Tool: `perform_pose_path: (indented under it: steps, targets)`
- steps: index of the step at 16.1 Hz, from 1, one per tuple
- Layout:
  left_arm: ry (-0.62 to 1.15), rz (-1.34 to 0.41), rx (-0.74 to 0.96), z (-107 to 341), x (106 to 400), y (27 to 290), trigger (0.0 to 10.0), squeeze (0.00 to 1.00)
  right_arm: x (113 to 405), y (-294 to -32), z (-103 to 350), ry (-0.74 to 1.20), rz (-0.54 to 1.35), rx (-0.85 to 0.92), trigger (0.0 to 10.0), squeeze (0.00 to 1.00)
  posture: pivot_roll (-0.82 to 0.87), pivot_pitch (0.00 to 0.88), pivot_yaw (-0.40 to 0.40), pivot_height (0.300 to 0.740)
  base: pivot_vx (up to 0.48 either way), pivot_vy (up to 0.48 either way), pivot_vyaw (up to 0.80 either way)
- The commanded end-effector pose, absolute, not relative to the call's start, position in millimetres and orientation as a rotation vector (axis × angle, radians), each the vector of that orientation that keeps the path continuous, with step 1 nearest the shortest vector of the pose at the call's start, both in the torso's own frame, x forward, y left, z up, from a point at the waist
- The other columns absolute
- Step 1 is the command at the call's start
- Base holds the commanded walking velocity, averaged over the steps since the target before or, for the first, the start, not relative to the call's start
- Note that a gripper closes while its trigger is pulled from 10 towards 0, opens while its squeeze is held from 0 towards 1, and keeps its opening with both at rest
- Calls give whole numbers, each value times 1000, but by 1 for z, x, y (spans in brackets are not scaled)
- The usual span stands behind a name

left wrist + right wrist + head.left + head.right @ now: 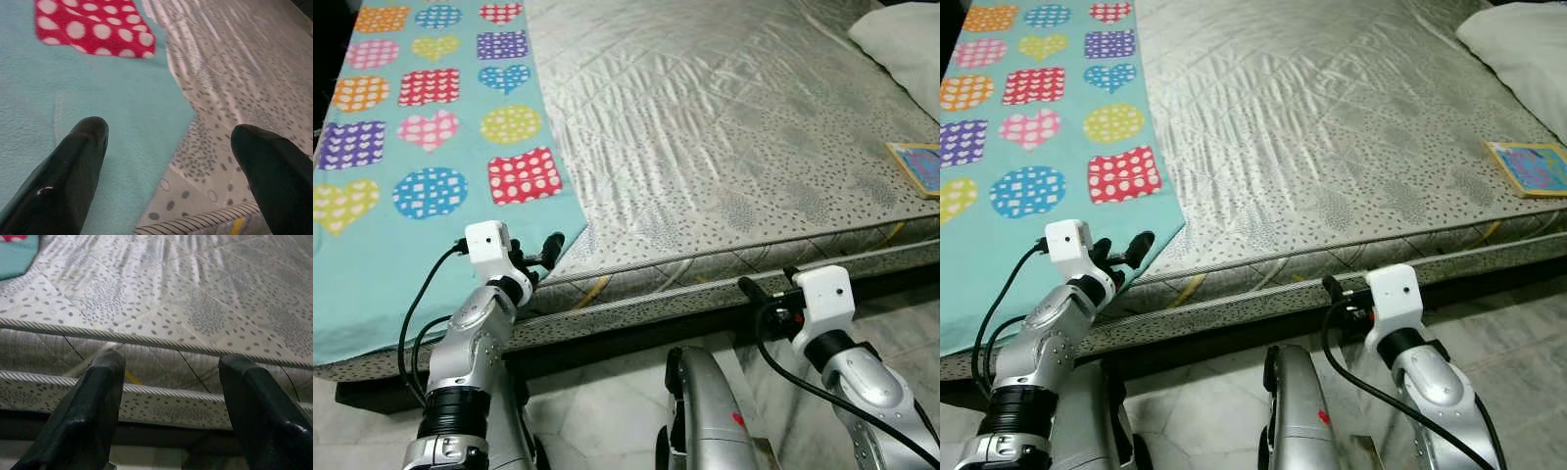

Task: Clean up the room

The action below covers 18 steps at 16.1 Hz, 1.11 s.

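**Q:** Pale tiled floor (607,411) and a wide bed (724,147). What lies on it?

**A:** A teal blanket (372,264) printed with hearts and spotted patches covers the bed's left part, its corner (570,211) near the front edge. A small picture book (915,166) lies at the right edge, and a white pillow (901,39) sits at the far right corner.

**Q:** And the 2 arms?

**A:** The left pincer (548,250) hangs released just above the blanket's corner, fingers spread to either side of it. The right pincer (766,294) is also released, facing the mattress side, well short of the book.

**Q:** Which step is this?

**A:** Likely a reach for that corner; closing on cloth alone needs a slight descent. Bare mattress to the right leaves open room.
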<state>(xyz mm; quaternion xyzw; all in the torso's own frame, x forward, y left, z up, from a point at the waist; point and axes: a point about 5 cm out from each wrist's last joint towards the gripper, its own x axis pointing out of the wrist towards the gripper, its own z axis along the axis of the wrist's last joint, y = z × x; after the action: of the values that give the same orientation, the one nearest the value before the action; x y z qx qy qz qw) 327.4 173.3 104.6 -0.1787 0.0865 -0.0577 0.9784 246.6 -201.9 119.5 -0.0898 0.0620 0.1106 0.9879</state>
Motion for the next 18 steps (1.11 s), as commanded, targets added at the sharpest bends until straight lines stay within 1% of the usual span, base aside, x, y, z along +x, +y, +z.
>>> perform_pose_path:
  steps: [1,3,6,9,10,11,12,13,15,16,17,18]
  targets:
    - [171,-42,-359,100,325,183,10000,0,243,-208,122,128,203,-189,10000,0,-260,204,-54,527,0,0,0]
    - [149,1,-360,99,323,189,10000,0,242,-209,122,133,203,-190,10000,0,-256,203,-55,527,0,0,0]
    - [162,39,-356,93,318,200,10000,0,243,-209,122,135,204,-191,10000,0,-251,203,-56,527,0,0,0]
    - [183,33,-364,91,325,205,10000,0,244,-209,123,133,204,-194,10000,0,-257,198,-56,527,0,0,0]
    - [191,28,-369,90,328,206,8784,0,243,-210,123,132,202,-196,10000,0,-257,198,-56,527,0,0,0]
    - [202,26,-378,88,331,206,7961,0,243,-211,124,132,199,-199,10000,0,-257,198,-56,527,0,0,0]
    - [208,29,-383,86,332,207,4902,0,243,-212,124,131,197,-200,10000,0,-269,195,-56,527,0,0,0]
    - [221,25,-383,85,334,206,3490,0,243,-213,125,130,193,-203,10000,0,-269,195,-56,527,0,0,0]
    - [271,-10,-378,77,336,203,2118,0,243,-214,126,128,190,-207,10000,0,-269,195,-56,527,0,0,0]
    - [286,-19,-375,75,336,202,941,0,244,-215,127,126,189,-209,10000,0,-269,195,-56,527,0,0,0]
    - [301,-28,-371,73,337,201,0,0,245,-216,127,125,187,-212,10000,0,-277,187,-59,527,0,0,0]
    - [307,-25,-373,72,338,201,0,0,246,-216,128,123,184,-215,10000,0,-277,185,-59,527,0,0,0]
